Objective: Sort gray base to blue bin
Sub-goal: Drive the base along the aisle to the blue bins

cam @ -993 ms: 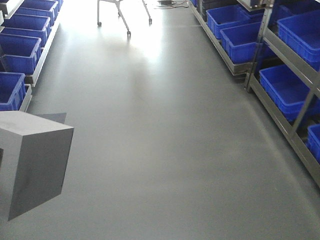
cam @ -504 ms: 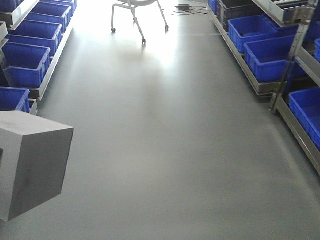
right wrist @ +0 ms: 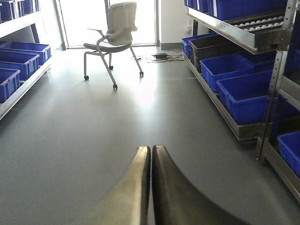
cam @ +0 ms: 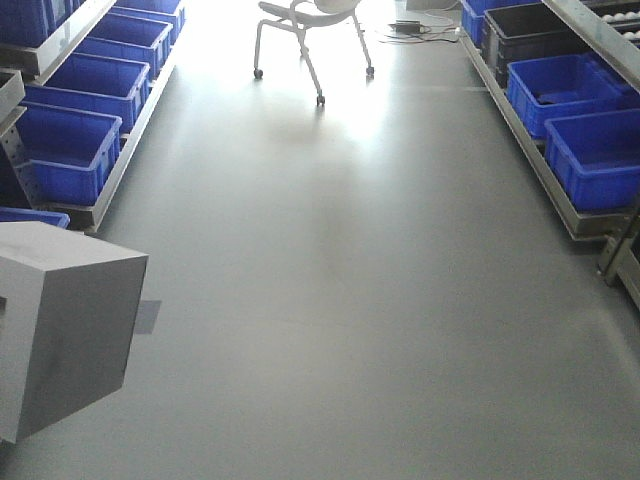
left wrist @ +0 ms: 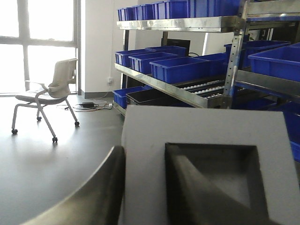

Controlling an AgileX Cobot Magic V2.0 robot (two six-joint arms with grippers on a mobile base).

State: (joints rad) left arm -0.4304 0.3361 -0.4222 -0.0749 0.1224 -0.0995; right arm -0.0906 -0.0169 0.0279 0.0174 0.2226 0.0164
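Observation:
The gray base [cam: 65, 330] hangs above the floor at the lower left of the front view, tilted. In the left wrist view it fills the lower frame, the gray base [left wrist: 206, 124] showing its square recess [left wrist: 229, 173]. My left gripper [left wrist: 144, 149] is shut on one wall of it, one finger on the outer side and the other finger [left wrist: 197, 187] inside the recess. A blue bin [cam: 65, 150] sits on the low left rack among several identical ones. My right gripper [right wrist: 150, 148] is shut and holds nothing, over bare floor.
Racks of blue bins line both sides of the aisle, with a left rack [cam: 120, 165] and a right rack [cam: 540, 160]. A black bin [cam: 525, 35] stands at the far right. A wheeled chair [cam: 310, 30] stands at the far end near cables [cam: 420, 25].
The whole aisle has shifted in the front view: chair and racks slid right and nearer, and the nearest right shelving has mostly left the frame. The gray base keeps its place in the left gripper.

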